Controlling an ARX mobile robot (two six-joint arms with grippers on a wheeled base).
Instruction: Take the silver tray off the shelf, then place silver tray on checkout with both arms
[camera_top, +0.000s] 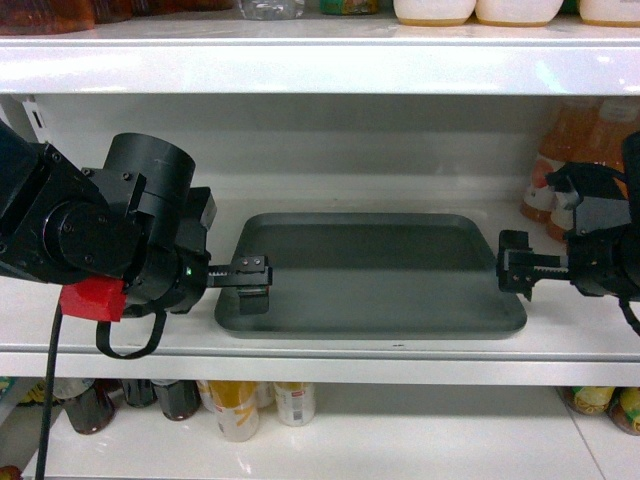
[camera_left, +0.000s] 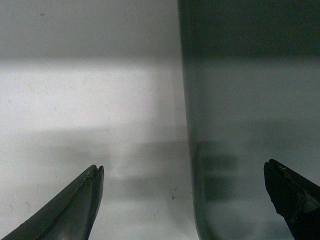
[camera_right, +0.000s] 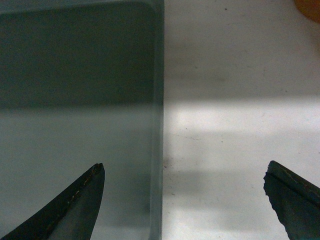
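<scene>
We're early — the silver tray sits flat on the shelf, nothing lifted. Left gripper and right gripper straddle its short rims, fingers spread wide, gripping nothing. Left to do: clamp both rims, lift, carry to the desk — not in view.

White store shelving fills the view; bottles stand at the right, jars and cans crowd the board below.
</scene>
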